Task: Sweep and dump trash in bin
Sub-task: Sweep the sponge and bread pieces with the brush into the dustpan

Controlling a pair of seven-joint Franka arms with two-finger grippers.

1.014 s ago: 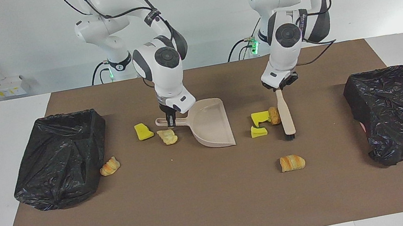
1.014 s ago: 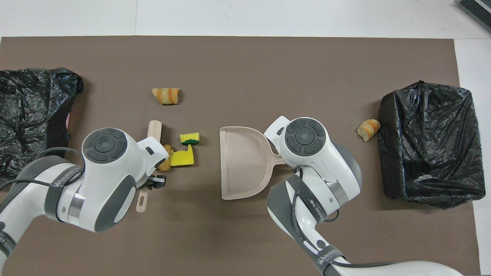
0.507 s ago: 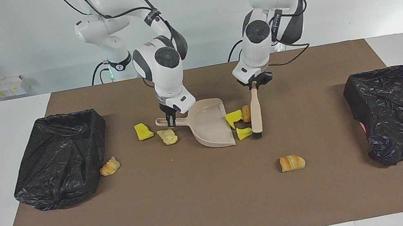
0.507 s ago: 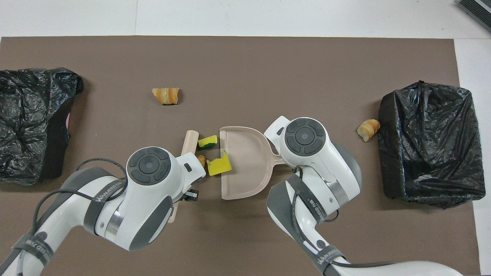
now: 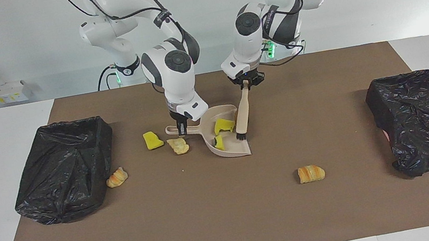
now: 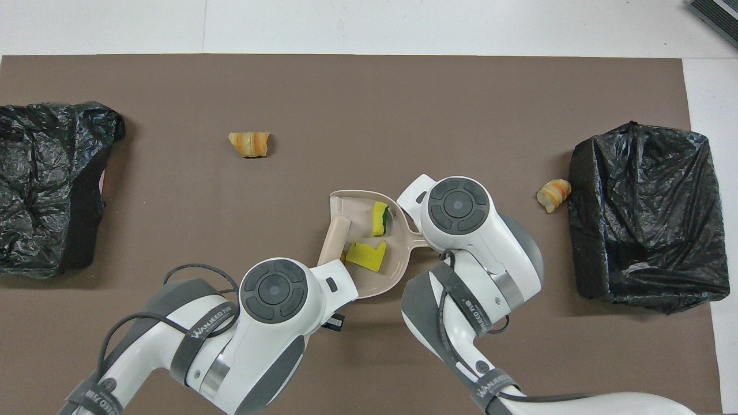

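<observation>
Gripping the dustpan [image 5: 224, 136] by its handle, the right gripper [image 5: 181, 129] is clamped shut on it and keeps the pan flat on the brown mat [image 5: 232, 223] near the middle of the table. The left gripper [image 5: 245, 85] is closed on the top of the brush [image 5: 242, 116], which slants down so that its dark bristles rest inside the pan's mouth. Two yellow sponge chunks [image 6: 365, 254] lie in the pan, one [image 6: 380, 210] of them farther from the robots than the other; whether a pastry piece sits behind the brush cannot be told. A third sponge chunk [image 5: 152, 140] lies on the mat just beside the pan's handle toward the right arm's end, and a pastry piece [image 5: 179, 145] lies close to it, touching or nearly touching the handle. A croissant [image 5: 117, 177] rests against the foot of the black-lined bin [image 5: 64, 169] at the right arm's end. Another croissant [image 5: 311, 173] lies alone on the mat, farther from the robots than the pan and toward the left arm's end. A second black-lined bin [image 5: 426, 118] stands at the left arm's end, well apart from the pan.
</observation>
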